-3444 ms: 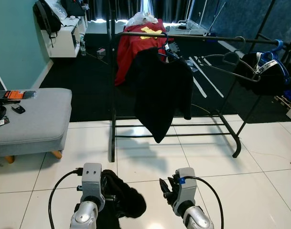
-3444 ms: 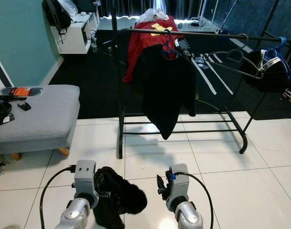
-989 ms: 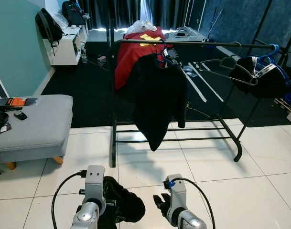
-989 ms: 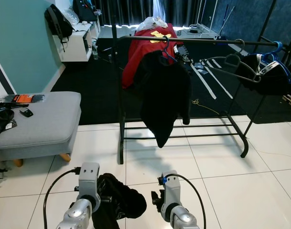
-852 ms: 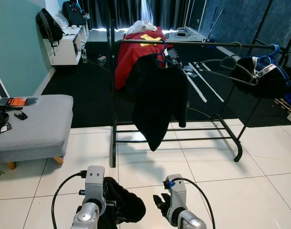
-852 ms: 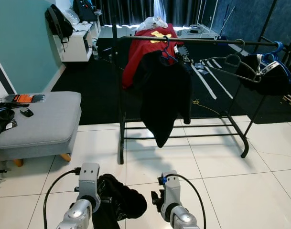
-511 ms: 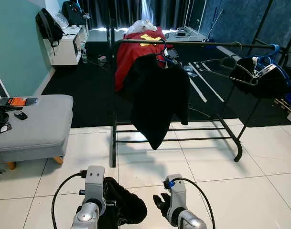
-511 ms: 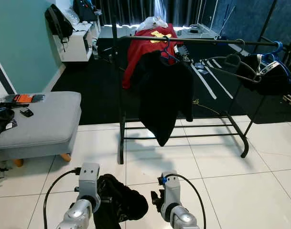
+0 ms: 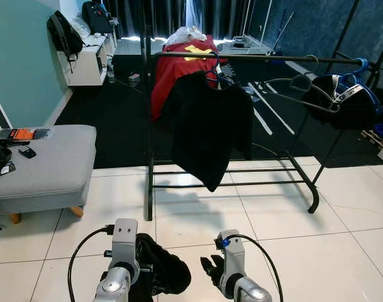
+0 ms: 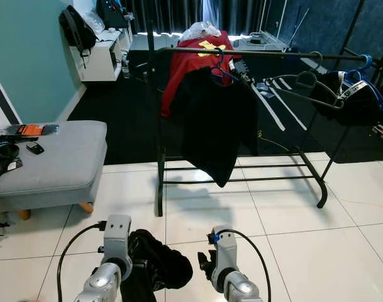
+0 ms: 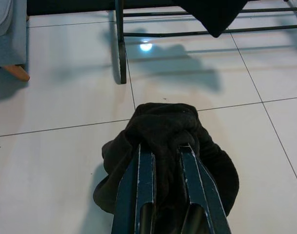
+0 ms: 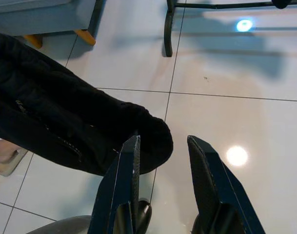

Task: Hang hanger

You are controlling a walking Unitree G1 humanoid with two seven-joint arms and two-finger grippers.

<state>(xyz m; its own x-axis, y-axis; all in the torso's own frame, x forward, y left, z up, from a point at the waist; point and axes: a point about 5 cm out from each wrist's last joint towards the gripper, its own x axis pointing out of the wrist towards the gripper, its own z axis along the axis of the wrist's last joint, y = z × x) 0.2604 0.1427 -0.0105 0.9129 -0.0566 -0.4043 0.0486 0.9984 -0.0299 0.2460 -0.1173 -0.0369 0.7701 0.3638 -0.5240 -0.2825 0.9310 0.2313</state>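
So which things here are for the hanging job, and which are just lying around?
For the job:
left gripper shut on the black garment
clothes rack
empty hanger

Just lying about:
grey ottoman
phone
backpack

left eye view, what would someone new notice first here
The black clothes rack stands straight ahead on the white tiles, with a black garment drooping from a hanger in front of a red shirt. Low in the foreground, the left gripper is shut on a bundled black cloth, while the right gripper hangs open and holds nothing. A grey ottoman sits off to the left.
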